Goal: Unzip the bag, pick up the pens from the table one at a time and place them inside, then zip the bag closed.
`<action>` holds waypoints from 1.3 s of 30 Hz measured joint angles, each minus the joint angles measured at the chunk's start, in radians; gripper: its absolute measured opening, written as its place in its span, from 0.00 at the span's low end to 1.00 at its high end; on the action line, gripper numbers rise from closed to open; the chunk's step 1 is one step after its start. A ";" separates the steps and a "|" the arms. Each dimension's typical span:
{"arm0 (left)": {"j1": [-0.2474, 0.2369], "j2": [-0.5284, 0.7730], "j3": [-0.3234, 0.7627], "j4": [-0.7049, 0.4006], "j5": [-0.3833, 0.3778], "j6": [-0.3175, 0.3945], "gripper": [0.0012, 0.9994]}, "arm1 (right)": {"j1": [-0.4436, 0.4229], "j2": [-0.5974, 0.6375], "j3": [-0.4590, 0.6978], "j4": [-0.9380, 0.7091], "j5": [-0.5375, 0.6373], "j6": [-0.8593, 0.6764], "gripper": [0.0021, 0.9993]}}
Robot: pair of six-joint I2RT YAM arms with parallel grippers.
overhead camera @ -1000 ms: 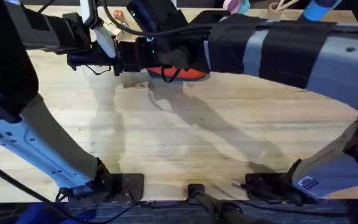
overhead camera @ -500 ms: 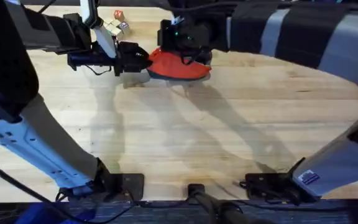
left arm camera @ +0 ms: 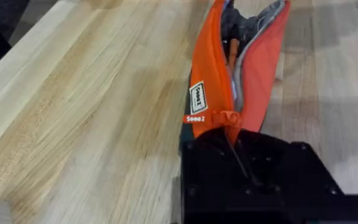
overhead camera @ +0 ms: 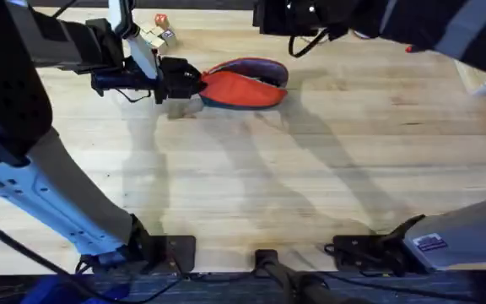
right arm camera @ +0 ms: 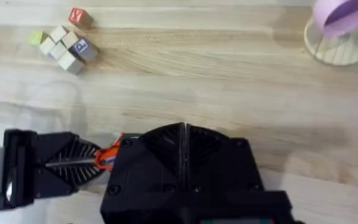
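Note:
The orange bag [overhead camera: 245, 88] lies on the table [overhead camera: 251, 177] at the far middle, its dark navy edge showing at the front. My left gripper [overhead camera: 191, 83] is shut on the bag's left end. In the left wrist view the bag [left arm camera: 209, 68] gapes unzipped just beyond my left gripper [left arm camera: 229, 127], and an orange pen [left arm camera: 231, 50] pokes up inside against the grey lining. My right gripper [overhead camera: 268, 17] hangs raised behind the bag, off the fabric. From the right wrist view I see the left gripper [right arm camera: 48, 168] with a bit of orange at its tip.
Several small wooden blocks [overhead camera: 159, 32] sit at the far left, behind the left gripper. A purple object over a pale wire stand [right arm camera: 344, 28] is at the far edge. The table's near half is bare wood.
My right gripper has lifted off the bag's mouth and drawn back to the far right, uncovering the whole bag. The left gripper has stayed on the bag's end.

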 joint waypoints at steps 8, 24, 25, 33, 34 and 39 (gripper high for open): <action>0.000 0.000 0.000 0.000 0.000 0.000 0.04 | 0.002 -0.065 0.000 -0.027 0.000 -0.096 0.71; 0.000 0.000 0.000 0.000 0.000 0.000 0.04 | 0.022 -0.070 0.000 -0.063 0.000 -0.108 1.00; 0.000 0.000 0.000 0.000 0.000 0.000 0.04 | 0.022 -0.070 0.000 -0.063 -0.001 -0.109 1.00; 0.000 0.000 0.000 -0.002 0.006 0.000 0.17 | 0.022 -0.070 0.005 -0.128 -0.076 -0.146 1.00; 0.000 0.000 0.000 -0.004 0.009 0.000 0.18 | 0.022 -0.070 0.010 -0.139 -0.085 -0.148 1.00; 0.000 0.000 0.000 -0.004 0.023 0.000 0.82 | 0.022 -0.070 0.061 -0.171 -0.139 -0.154 1.00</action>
